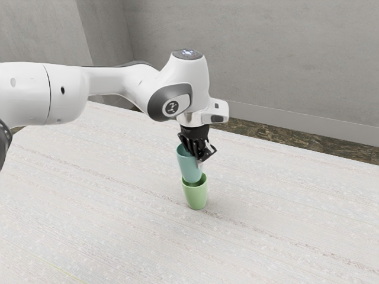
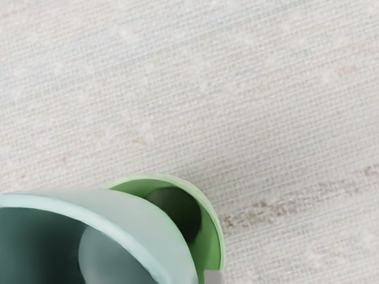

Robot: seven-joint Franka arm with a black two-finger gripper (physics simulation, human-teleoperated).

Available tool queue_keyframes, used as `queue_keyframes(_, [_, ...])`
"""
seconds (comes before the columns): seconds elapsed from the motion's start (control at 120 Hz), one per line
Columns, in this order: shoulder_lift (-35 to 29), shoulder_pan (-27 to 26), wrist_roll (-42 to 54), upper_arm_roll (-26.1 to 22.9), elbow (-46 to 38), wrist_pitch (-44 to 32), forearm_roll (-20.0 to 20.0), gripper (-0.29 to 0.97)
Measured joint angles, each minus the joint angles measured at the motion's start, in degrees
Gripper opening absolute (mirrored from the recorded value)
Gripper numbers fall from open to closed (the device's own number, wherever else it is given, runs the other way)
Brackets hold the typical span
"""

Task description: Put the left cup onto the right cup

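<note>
Exterior view: the hand (image 1: 200,152) is clamped on the teal cup (image 1: 188,167) by its rim. The cup's base is already tilted into the green cup (image 1: 195,195), so only seating and release seem left.

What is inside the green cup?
The teal cup, tilted, its lower end down in the green cup while the gripper holds its rim. The green wall does not yet hide the teal cup's base.

The white Franka arm (image 1: 89,89) reaches in from the exterior view's left, its wrist bent down. The black gripper (image 1: 198,154) points downward, fingers pinching the rim of the teal cup (image 1: 188,167).
</note>
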State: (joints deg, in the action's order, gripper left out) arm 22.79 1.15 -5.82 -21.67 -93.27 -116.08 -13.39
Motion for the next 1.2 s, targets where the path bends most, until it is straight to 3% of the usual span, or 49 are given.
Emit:
queue_keyframes(0.95, [1.7,0.0,0.1,0.0,-0.1,-1.1,0.0,-0.10])
queue_keyframes(1.05, [1.7,0.0,0.2,0.0,-0.2,-1.1,0.3,-0.02])
queue_keyframes(1.2, [1.8,-0.1,0.3,0.0,-0.3,-1.1,0.7,0.29])
